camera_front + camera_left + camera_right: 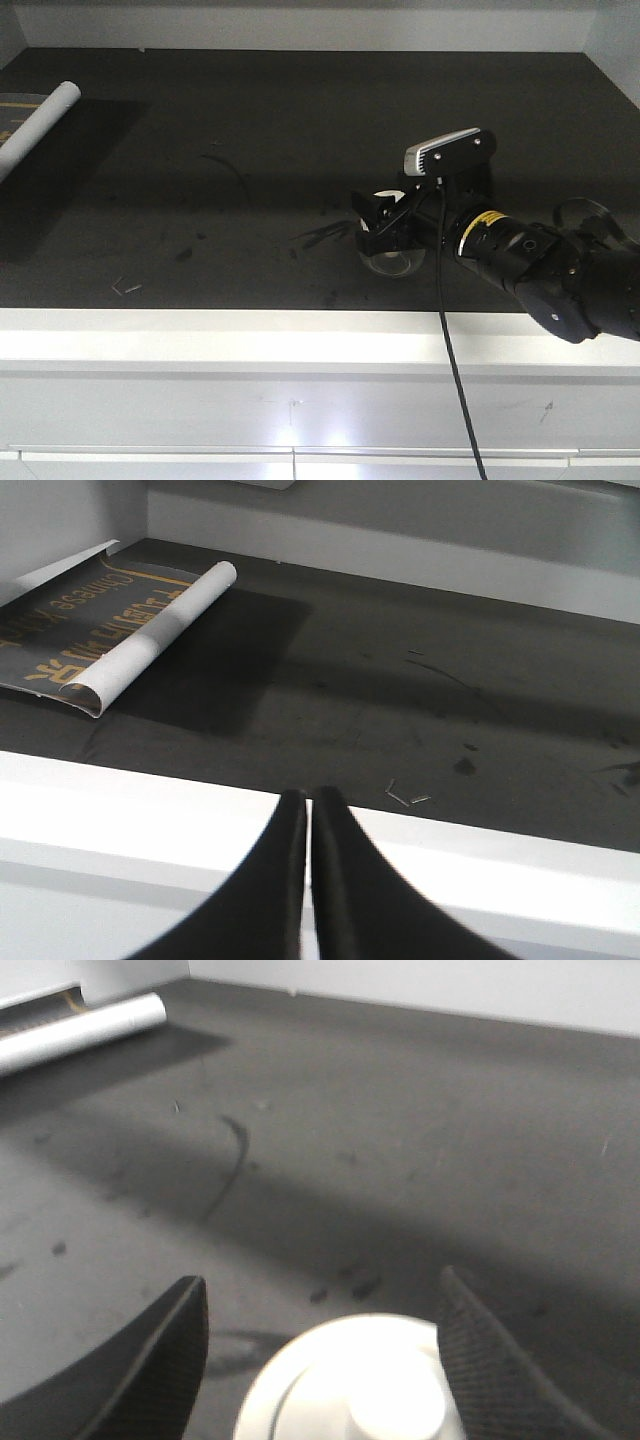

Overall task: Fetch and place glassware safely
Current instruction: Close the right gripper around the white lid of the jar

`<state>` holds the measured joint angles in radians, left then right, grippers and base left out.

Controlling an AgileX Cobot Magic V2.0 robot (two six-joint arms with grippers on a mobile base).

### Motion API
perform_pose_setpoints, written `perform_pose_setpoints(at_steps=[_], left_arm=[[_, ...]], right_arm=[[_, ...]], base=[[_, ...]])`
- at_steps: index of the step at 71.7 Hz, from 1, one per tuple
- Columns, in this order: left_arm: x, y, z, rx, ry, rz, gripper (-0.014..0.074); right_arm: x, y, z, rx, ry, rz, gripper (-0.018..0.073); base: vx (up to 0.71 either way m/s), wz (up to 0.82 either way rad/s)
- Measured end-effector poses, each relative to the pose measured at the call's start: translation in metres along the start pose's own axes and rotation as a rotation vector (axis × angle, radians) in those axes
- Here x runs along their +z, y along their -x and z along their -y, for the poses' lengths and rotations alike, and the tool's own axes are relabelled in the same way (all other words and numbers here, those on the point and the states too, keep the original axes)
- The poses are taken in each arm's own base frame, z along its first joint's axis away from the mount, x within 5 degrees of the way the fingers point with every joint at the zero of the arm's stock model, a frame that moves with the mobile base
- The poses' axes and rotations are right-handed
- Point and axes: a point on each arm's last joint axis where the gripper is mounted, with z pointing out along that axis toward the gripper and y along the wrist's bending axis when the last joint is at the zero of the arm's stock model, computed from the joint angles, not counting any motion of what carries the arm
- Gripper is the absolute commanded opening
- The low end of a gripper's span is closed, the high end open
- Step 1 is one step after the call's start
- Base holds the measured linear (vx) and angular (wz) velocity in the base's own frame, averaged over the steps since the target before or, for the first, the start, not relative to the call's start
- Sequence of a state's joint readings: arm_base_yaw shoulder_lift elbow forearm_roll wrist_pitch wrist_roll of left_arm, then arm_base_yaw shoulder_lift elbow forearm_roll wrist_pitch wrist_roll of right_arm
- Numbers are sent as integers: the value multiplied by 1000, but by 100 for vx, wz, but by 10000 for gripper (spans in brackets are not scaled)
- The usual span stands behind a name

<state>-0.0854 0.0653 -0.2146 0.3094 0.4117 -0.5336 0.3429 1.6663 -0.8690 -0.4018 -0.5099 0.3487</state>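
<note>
- Right gripper is low over the dark countertop, jaws spread wide, one finger on each side of the glass jar.
- The jar stands upright near the counter's front edge, its off-white lid on; no firm clamp is visible.
- Left gripper hangs over the white ledge, fingers pressed together, holding nothing.
- A rolled poster lies far left.

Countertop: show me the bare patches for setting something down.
Widest free patch on the countertop: between the rolled poster and the jar. Back-right corner is bare too. Crowded only around the jar, where the right gripper straddles it.
</note>
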Motion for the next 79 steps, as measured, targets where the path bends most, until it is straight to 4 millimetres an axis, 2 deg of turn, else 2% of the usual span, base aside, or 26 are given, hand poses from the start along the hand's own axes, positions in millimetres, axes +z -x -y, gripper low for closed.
perform_pose_setpoints(at_steps=[14, 23, 32, 50, 79], left_arm=[[0, 0, 0, 0, 0, 0, -7], [0, 0, 0, 0, 0, 0, -7], [0, 0, 0, 0, 0, 0, -7], [0, 0, 0, 0, 0, 0, -7], [0, 0, 0, 0, 0, 0, -7]], right_arm=[[8, -12, 1, 7, 9, -18, 456], [12, -14, 1, 13, 15, -6, 391], [14, -15, 1, 18, 17, 2, 284], [14, -15, 1, 15, 18, 5, -15], [15, -14, 0, -2, 33, 25, -4]], base=[[0, 0], [0, 0], [0, 0], [0, 0], [0, 0]])
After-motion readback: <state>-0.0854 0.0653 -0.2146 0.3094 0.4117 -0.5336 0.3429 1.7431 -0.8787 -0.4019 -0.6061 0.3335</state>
